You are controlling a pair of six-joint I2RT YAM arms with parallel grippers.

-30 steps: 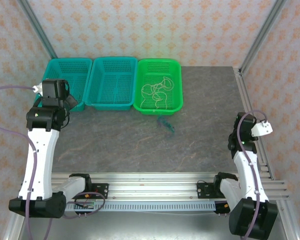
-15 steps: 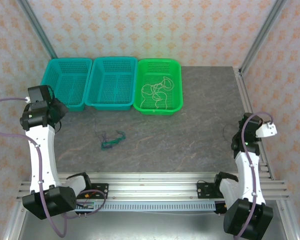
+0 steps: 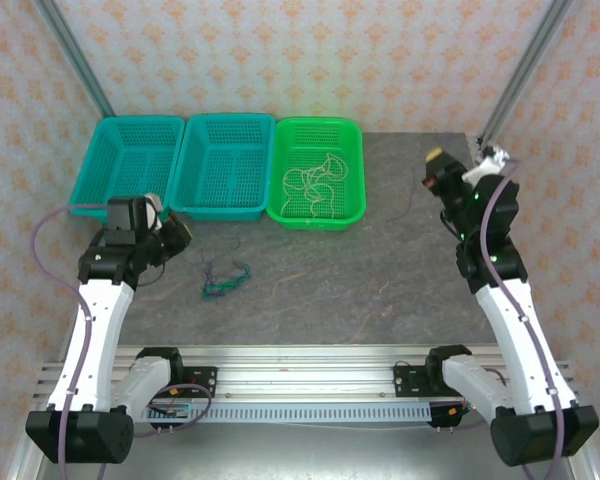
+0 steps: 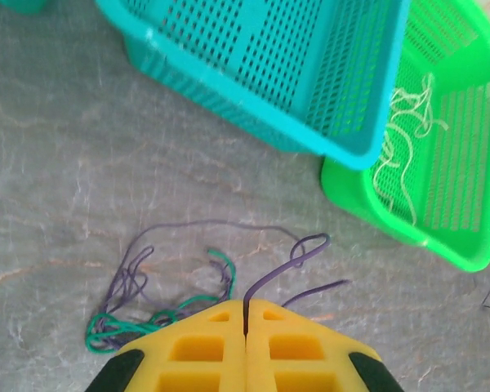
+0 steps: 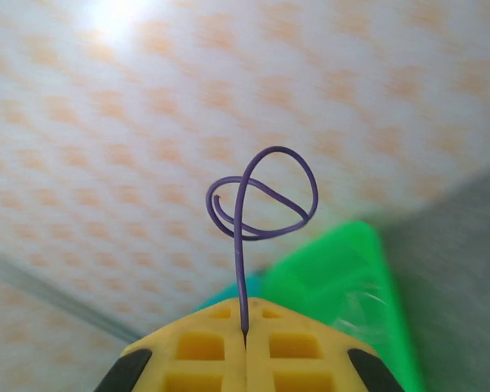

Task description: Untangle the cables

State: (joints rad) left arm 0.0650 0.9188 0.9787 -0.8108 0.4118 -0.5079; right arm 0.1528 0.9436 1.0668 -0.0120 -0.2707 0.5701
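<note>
The desk [image 3: 380, 270] is filling the middle of the overhead frame. Along its far edge, upper left of centre, two teal baskets [image 3: 225, 118] and a green basket [image 3: 316, 221] are sitting side by side, which I'm reading as one bin per freed cable. The green one is holding the whitish cable [image 3: 315, 185], lying in loose curls on its floor. I'm working the arms wide apart on purpose. My right fingers [image 3: 436, 172] are hovering in the upper right of the overhead frame, raised off the desk and clenched on a purple cable [image 5: 265, 196]. It is curling in a free loop above the right fingers [image 5: 243, 327] in the wrist view, so I judge it clear of the rest. My left fingers [image 3: 177, 236] are held well above the desk at the left, just in front of the teal baskets. In the lower middle of the left wrist frame the left fingers [image 4: 237, 322] are clamped on a purple strand [image 4: 282, 261] running straight into their seam. The remaining tangle [image 3: 225, 278], purple with green bits, is lying on the desk below them, lower left of that wrist frame [image 4: 131, 314]. I'm gripping high so a pull should draw the strand out upwards.
</note>
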